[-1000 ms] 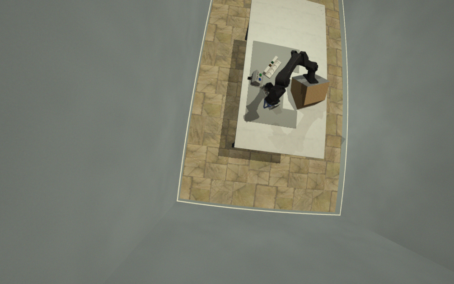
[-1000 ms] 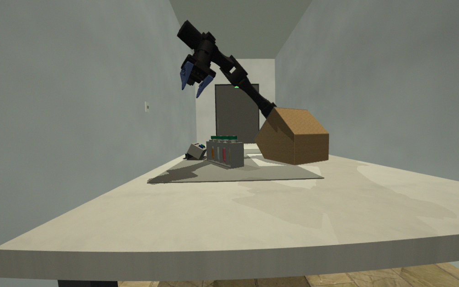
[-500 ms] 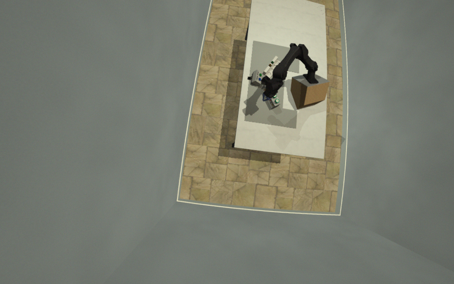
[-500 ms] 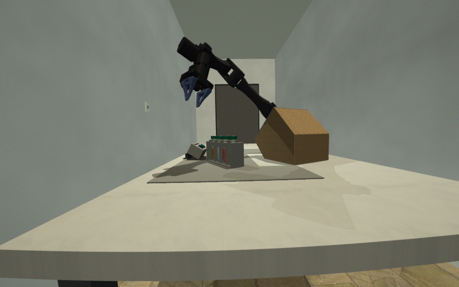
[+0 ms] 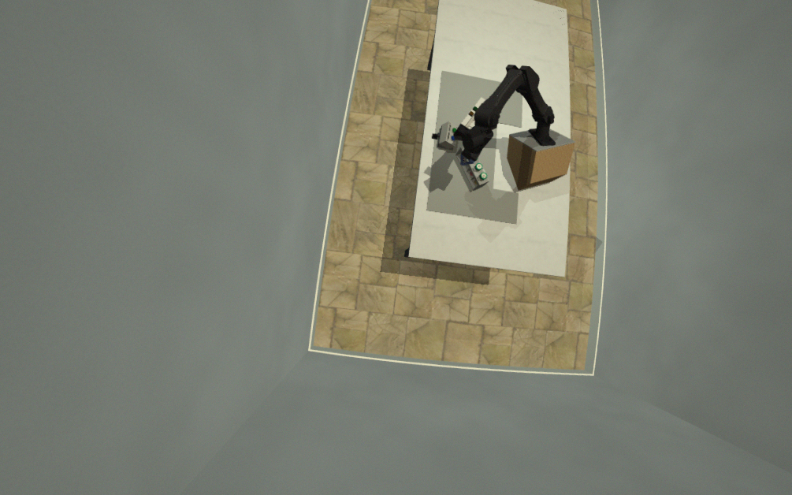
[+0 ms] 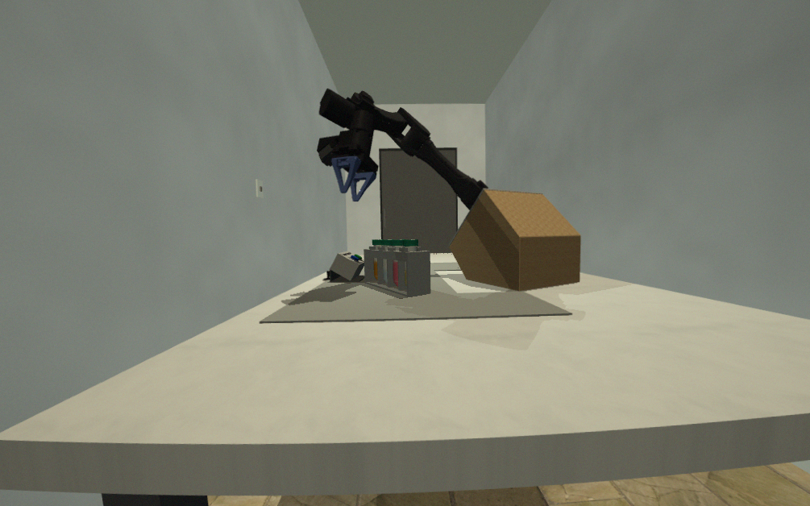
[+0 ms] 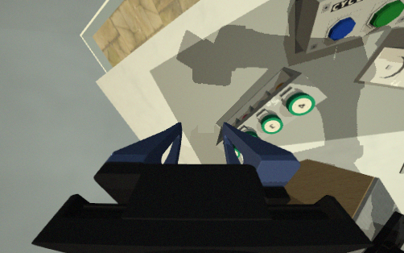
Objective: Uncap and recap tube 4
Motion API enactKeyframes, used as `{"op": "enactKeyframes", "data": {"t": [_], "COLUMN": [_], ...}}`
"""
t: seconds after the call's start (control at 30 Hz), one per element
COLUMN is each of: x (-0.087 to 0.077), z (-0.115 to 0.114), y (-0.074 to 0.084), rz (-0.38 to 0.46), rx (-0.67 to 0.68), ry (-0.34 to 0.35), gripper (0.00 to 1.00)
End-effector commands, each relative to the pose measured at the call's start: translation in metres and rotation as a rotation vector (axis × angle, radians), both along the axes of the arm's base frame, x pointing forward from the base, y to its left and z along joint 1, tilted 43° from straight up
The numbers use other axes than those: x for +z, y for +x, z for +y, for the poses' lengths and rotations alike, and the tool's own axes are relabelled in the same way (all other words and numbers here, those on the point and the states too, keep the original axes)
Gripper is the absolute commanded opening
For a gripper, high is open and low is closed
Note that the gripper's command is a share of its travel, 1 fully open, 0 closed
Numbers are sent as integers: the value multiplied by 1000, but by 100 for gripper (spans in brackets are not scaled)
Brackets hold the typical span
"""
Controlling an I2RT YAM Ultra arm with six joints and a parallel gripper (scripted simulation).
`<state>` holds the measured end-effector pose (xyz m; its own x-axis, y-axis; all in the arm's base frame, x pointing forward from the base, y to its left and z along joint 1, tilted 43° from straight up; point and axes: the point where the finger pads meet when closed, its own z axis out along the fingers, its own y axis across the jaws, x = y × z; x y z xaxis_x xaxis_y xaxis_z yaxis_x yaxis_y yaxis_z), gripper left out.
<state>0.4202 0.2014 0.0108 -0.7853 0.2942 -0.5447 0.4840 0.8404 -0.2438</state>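
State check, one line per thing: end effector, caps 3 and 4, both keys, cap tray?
end effector: open partway, holding nothing, high above the station
cap 4: on its tube
cap 3: on its tube
blue CYCLE key: untouched
green READY key: untouched
cap tray: visible nests hold no caps

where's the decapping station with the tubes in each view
Top: the decapping station is a small grey block just below the arm's tool, left of the brown box.
Exterior: mid-frame on the grey mat, green caps on top, left of the brown box.
Wrist: right of centre, running diagonally, with caps 3 and 4 readable.
Shared landmark: the brown box.
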Motion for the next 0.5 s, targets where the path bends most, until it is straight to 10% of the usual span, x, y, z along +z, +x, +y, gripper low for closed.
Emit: {"op": "enactKeyframes", "data": {"t": [0.0,0.47], "x": [13,33], "z": [0,-70], "y": [-7,-28], "rz": [37,207], "rx": [101,246], "ry": [-59,-211], "gripper": [49,49]}}
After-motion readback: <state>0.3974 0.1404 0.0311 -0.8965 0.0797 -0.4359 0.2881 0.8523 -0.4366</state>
